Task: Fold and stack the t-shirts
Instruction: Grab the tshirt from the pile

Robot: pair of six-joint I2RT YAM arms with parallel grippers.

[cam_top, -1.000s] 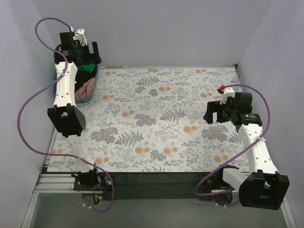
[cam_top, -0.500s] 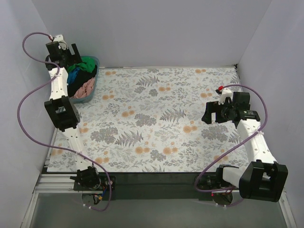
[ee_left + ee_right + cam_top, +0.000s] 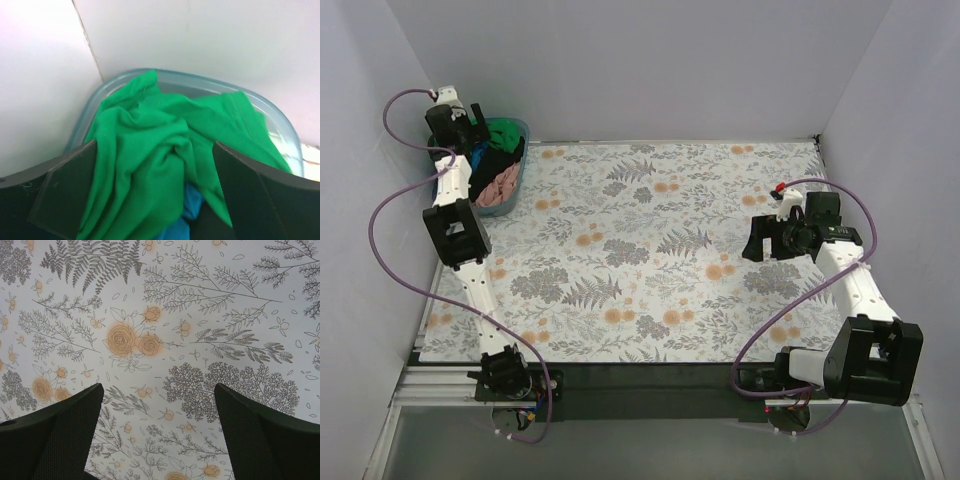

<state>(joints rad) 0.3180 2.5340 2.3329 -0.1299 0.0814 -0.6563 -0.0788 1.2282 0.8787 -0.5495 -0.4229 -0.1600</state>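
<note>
While my left tool (image 3: pixel 154 150) hangs right over the pale blue tub (image 3: pixel 210 85), its two fingers are spread wide with nothing between them. From the wrist cam, the bright green t-shirt (image 3: pixel 150 130) is bunched up on top of the pile inside the tub and fills most of the view between the fingers. I honestly can't tell if either finger is touching the fabric. A bit of the teal-blue shirt (image 3: pixel 180 220) peeks out from under the green one, on the left side of the tub.

From the overhead cam you can also see a black shirt (image 3: pixel 492 160) in the middle of the tub, plus the pink shirt (image 3: pixel 502 185) crumpled at the tub's near end.

My right tool (image 3: pixel 159 390) is well apart from the tub, over the opposite side of the floral tablecloth (image 3: pixel 165 315). Its fingers are spread too, holding nothing, with just fern and flower print showing underneath.
</note>
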